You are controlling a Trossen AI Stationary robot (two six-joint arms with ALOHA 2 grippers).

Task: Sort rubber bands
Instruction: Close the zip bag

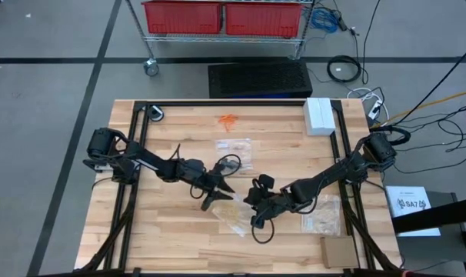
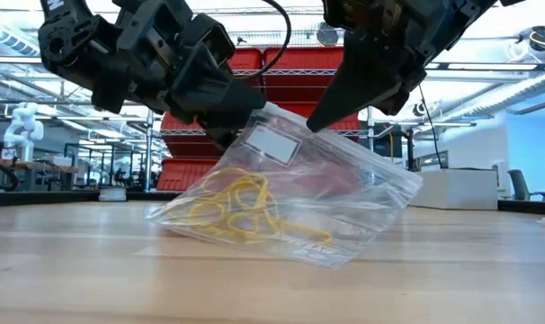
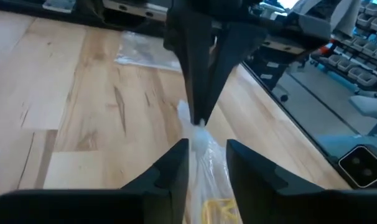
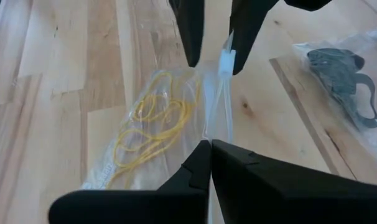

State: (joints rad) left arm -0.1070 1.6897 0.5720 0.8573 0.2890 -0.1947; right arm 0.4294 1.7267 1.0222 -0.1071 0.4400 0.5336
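A clear zip bag [image 2: 344,198] with pale yellow rubber bands [image 2: 236,211] inside is tilted up near the table's middle, its lower end resting on the wood. My right gripper [image 4: 210,146] is shut on its upper edge. My left gripper [image 3: 207,155] is open, one finger on either side of that same edge, facing the right gripper. Loose orange rubber bands [image 1: 228,120] lie on the table toward the far edge. Black rubber bands [image 4: 338,68] sit in another clear bag lying flat. My right gripper pinches the bag's upper edge [image 3: 199,127] between its two shut fingers, slanting down from the table's right side. The bag hangs tilted below the fingers, its lower end [image 2: 254,238] on the table. My left gripper: the edge strip [image 4: 226,61] reaches one finger [image 4: 241,50]; whether they touch, I cannot tell.
A third clear bag [image 1: 324,215] lies flat near the right edge. A white box [image 1: 319,115] stands at the far right and a cardboard piece [image 1: 339,250] at the near right. Bare wood lies to the left and near side.
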